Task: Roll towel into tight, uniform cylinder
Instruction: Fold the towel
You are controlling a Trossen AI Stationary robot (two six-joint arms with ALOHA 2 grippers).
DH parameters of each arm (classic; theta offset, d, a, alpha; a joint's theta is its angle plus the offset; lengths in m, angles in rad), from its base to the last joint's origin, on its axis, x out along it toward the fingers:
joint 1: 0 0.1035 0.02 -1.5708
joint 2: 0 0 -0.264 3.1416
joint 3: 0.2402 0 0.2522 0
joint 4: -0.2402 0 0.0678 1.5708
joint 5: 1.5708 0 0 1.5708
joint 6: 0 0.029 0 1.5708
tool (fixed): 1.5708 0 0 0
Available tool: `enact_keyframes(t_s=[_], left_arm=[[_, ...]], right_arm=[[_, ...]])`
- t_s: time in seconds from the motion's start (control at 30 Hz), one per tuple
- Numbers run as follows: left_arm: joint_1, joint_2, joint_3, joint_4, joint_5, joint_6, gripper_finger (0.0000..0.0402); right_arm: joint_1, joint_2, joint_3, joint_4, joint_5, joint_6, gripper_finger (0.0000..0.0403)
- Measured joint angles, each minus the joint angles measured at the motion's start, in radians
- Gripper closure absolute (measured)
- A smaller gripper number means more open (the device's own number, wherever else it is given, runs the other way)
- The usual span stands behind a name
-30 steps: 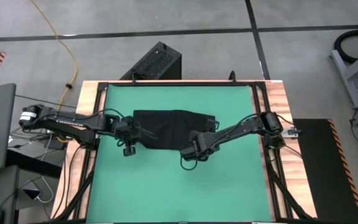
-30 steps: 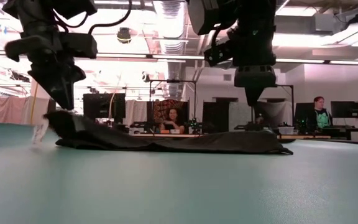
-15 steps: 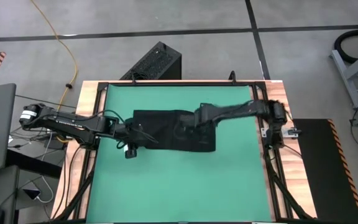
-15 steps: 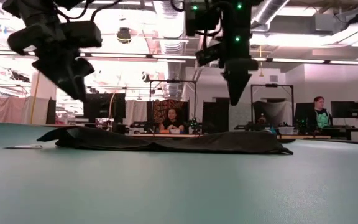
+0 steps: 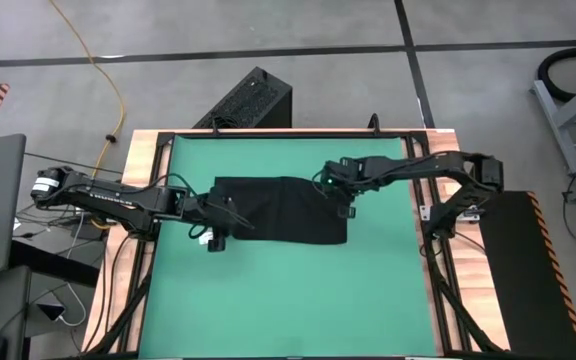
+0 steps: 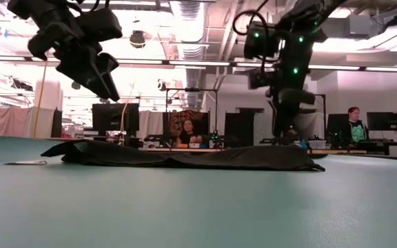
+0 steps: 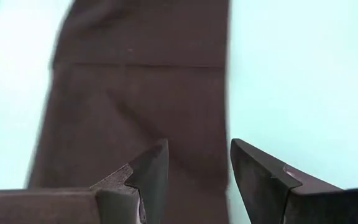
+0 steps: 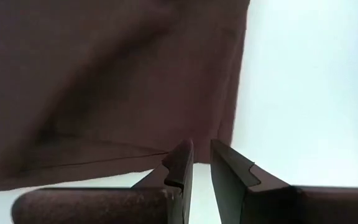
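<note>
The black towel (image 5: 283, 210) lies spread flat on the green mat (image 5: 268, 300), with its small white tag (image 6: 26, 162) on the mat at its left end. My left gripper (image 5: 233, 212) hangs open above the towel's left end (image 7: 135, 93), clear of the cloth (image 6: 105, 86). My right gripper (image 5: 336, 188) hovers just over the towel's far right corner (image 8: 166, 74). Its fingers stand a narrow gap apart with nothing between them (image 8: 201, 149).
A black ribbed box (image 5: 248, 100) stands on the floor beyond the table's far edge. A wooden frame (image 5: 133, 200) borders the mat. Bare mat stretches from the towel to the near edge. In the low view, people sit at desks (image 6: 191, 134) in the room behind.
My left gripper has let go of the towel's left end and risen a little. That end, lifted before, has dropped flat on the mat with its tag. My right gripper has swung from the towel's near edge toward the far edge, to the far right corner.
</note>
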Motion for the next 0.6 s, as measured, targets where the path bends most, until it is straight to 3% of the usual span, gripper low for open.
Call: enact_keyframes(t_s=[0.2,0.37,0.6], left_arm=[[0.005,0.000,0.000,0.032,-0.093,0.069,0.0236],[0.040,0.000,0.000,0.068,-0.101,0.074,0.0236],[0.117,0.000,0.000,0.068,-0.100,0.064,0.0236]], right_arm=[[-0.078,0.050,-0.025,0.108,0.011,-0.130,0.0325],[-0.166,0.062,-0.024,0.159,-0.066,-0.207,0.0325],[-0.212,0.052,-0.023,0.136,-0.212,-0.181,0.0325]])
